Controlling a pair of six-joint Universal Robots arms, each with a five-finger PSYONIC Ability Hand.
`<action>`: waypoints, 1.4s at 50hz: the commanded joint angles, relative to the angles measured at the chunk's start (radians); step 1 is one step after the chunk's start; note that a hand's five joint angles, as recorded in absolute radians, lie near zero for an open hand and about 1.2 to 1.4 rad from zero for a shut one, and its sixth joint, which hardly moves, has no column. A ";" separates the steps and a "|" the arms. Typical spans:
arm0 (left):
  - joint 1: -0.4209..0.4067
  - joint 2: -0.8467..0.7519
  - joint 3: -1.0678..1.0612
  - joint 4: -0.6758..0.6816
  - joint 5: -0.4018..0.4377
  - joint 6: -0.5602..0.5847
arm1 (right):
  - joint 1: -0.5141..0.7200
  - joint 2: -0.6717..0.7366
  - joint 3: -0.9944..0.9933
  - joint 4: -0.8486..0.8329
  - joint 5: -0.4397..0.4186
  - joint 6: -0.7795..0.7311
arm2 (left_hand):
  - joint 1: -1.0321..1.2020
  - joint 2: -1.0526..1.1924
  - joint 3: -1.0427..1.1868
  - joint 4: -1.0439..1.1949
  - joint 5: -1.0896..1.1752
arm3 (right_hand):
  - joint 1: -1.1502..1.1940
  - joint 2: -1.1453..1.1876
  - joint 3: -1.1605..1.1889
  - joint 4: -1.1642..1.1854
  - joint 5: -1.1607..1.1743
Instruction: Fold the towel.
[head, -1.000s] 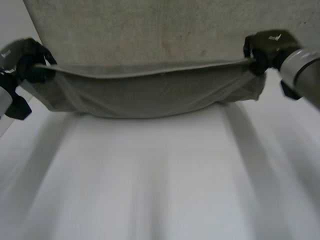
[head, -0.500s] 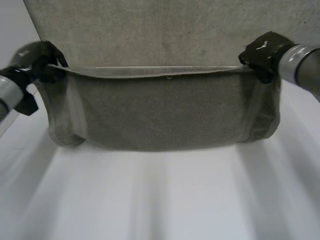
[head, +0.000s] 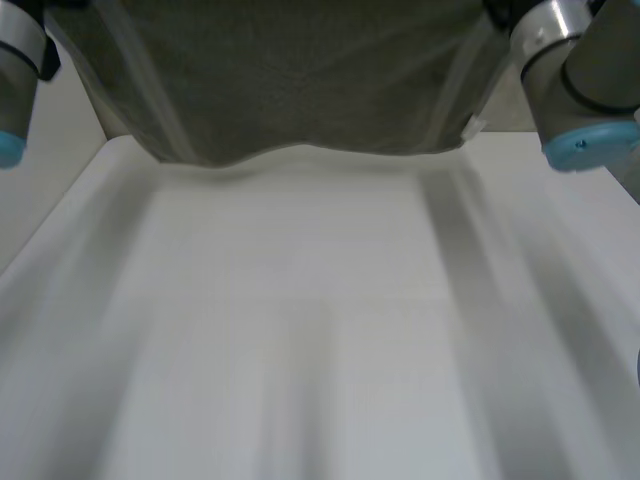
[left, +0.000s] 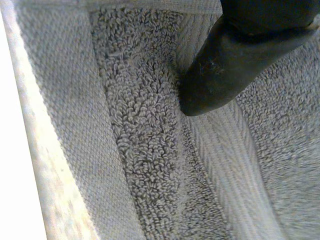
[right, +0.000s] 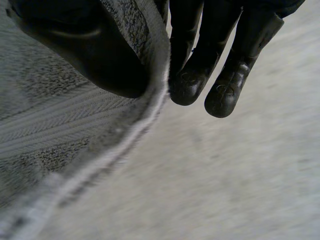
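Grey-green in colour, the terry towel (head: 300, 90) hangs above the far edge of the white table (head: 300, 330), stretched crosswise between the black left hand (left: 225, 65) and the black right hand (right: 100, 55), each pinching one end, equally near.

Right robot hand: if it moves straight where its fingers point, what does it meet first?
The right robot hand pinches the towel edge. Ahead of its fingertips lies a grey surface, likely more towel; depth is unclear.

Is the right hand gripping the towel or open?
Gripping: the towel's hemmed edge is pinched between the right hand's thumb and fingers.
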 joint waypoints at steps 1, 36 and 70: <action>-0.002 0.031 -0.292 0.003 0.080 0.003 | -0.014 -0.004 0.180 0.200 -0.028 0.002 | 0.144 0.050 0.059 0.033 0.110 | 0.071 0.075 0.069 0.063 0.048; 0.176 0.595 -1.231 0.164 0.418 -0.011 | -0.217 -0.679 1.114 0.250 -0.242 -0.008 | 0.144 0.050 0.059 0.033 0.110 | 0.071 0.075 0.069 0.063 0.048; 0.032 -0.270 -0.369 0.112 0.268 0.020 | -0.068 0.189 0.401 -0.082 -0.111 -0.115 | 0.007 -0.087 -0.078 -0.104 -0.027 | 0.071 0.075 0.069 0.063 0.048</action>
